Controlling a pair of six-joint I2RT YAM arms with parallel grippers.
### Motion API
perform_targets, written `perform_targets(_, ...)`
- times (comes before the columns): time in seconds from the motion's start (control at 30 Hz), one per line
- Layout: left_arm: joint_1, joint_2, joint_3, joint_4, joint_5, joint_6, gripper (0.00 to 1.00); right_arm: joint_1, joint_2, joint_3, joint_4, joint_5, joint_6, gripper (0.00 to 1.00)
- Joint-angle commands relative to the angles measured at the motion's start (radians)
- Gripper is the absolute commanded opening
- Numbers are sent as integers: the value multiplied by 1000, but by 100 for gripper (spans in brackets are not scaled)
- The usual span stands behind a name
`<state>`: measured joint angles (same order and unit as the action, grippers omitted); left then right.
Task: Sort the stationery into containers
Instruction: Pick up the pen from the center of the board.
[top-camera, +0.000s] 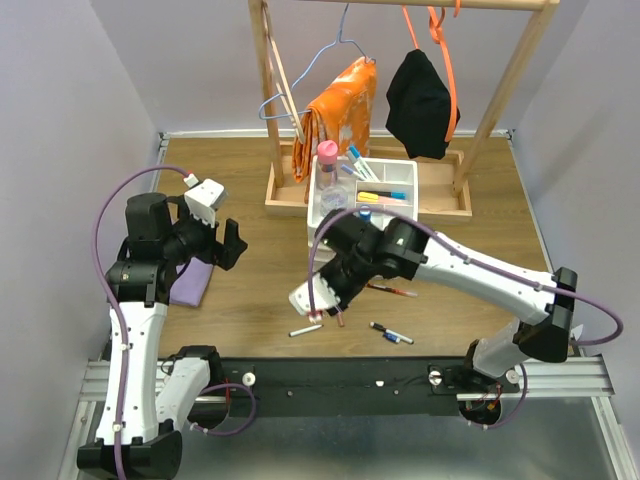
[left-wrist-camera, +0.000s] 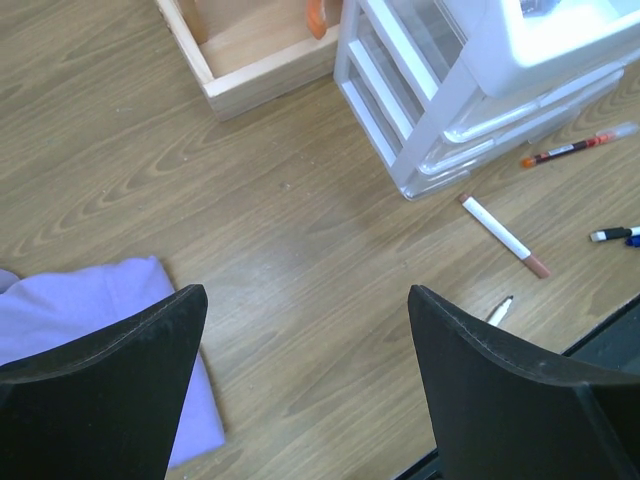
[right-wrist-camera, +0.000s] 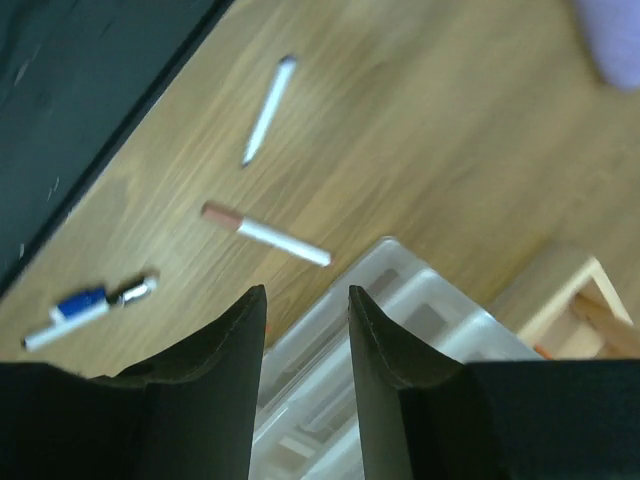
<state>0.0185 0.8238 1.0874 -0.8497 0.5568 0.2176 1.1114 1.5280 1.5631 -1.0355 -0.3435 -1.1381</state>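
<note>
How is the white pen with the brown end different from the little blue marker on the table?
The white pen has a brown end; the blue marker has a blue middle. The white pen lies near the drawers; the blue marker lies nearer the front edge of the table. Both lie flat on it.

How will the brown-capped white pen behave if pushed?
Slim and round, the brown-capped white pen would probably roll under a sideways push. Likely stiff and light; flat on the table, it may resist pinching.

White tray (top-camera: 412, 185), lilac cloth (top-camera: 190, 285), orange garment (top-camera: 340, 110), black garment (top-camera: 420, 100), wood-grain brown table (top-camera: 260, 290).
</note>
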Motion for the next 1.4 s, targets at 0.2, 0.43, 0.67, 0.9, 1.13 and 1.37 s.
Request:
perform_targets(0.2, 11, -113, -46, 20, -70, -52, 91, 47, 37, -260, -74, 54, -742, 46)
perform_targets(0.43, 18, -140, -34, -52, -87, -50, 91, 47, 124, -327, 25, -15, -851, 43)
perform_targets(0.67, 27, -153, -30, -71, -104, -52, 91, 47, 213, -330, 91, -35, -911, 43)
perform_targets(0.9, 55, -164, -49, -71, -90, -63, 91, 36, 300, -269, 42, -11, -936, 40)
perform_targets(1.13, 87, -166, -70, -49, -74, -84, 91, 7, 330, -275, 15, 34, -970, 38)
perform_targets(1.37, 98, -161, -75, -45, -60, -83, 91, -31, 331, -238, -41, 31, -982, 38)
